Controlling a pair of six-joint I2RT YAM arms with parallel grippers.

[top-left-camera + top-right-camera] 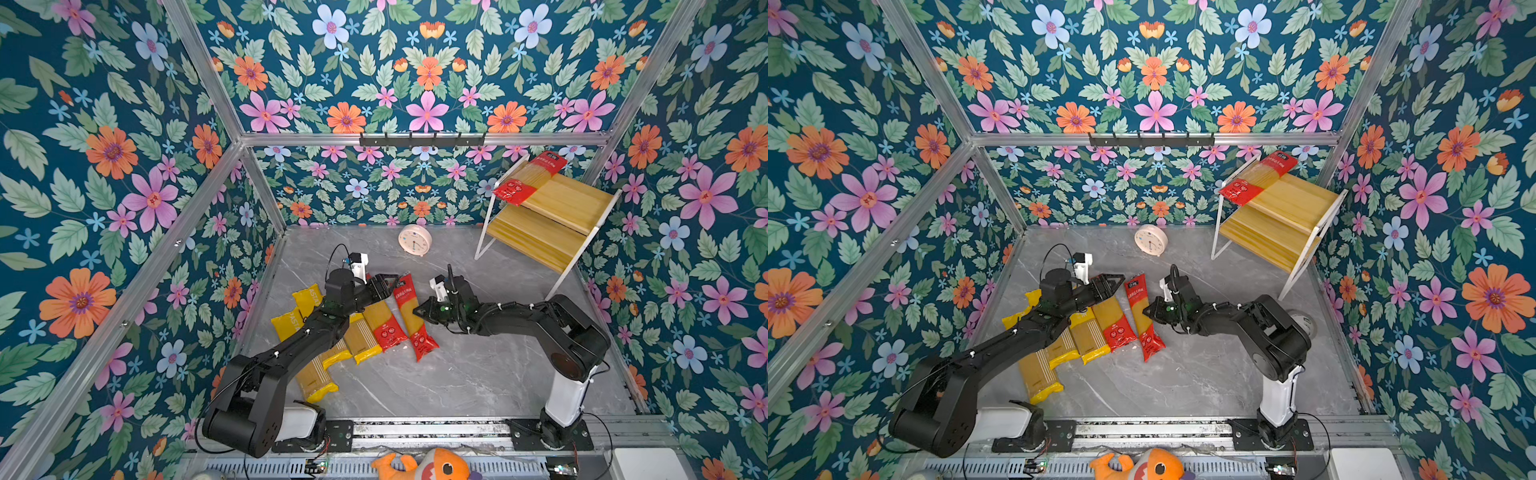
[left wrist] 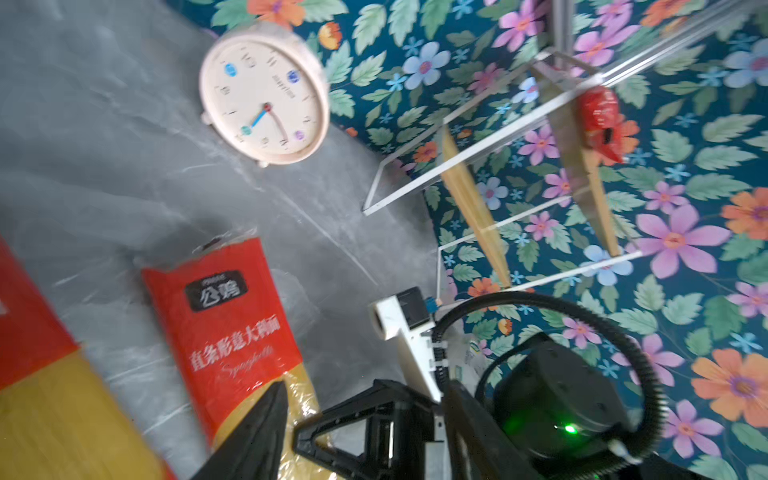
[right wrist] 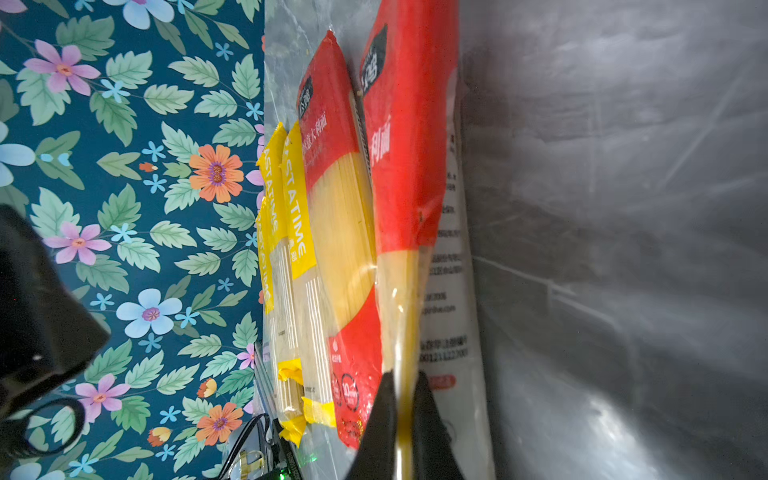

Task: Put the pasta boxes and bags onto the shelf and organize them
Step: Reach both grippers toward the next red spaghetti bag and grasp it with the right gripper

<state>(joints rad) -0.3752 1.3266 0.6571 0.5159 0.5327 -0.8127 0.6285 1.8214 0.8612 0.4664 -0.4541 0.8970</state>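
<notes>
Two red pasta packets and three yellow ones point(image 1: 309, 376) lie side by side on the grey table. My right gripper point(image 1: 417, 311) point(image 3: 405, 386) is shut on the long edge of the rightmost red packet point(image 1: 409, 305) point(image 3: 409, 137), at its clear middle. My left gripper point(image 1: 390, 281) point(image 2: 361, 432) hangs open over the far ends of the red packets, holding nothing; one finger point(image 2: 257, 436) overlaps that same packet point(image 2: 224, 316). The other red packet point(image 1: 384, 326) lies just left of it. The shelf point(image 1: 552, 216) point(image 2: 469, 195) stands at the back right with a third red packet point(image 1: 528, 178) on its top board.
A round pink clock point(image 1: 414, 240) point(image 2: 266, 95) stands at the back wall, left of the shelf. A black hook rail point(image 1: 422, 140) runs along the wall above. An orange plush toy point(image 1: 428, 467) lies beyond the table's front rail.
</notes>
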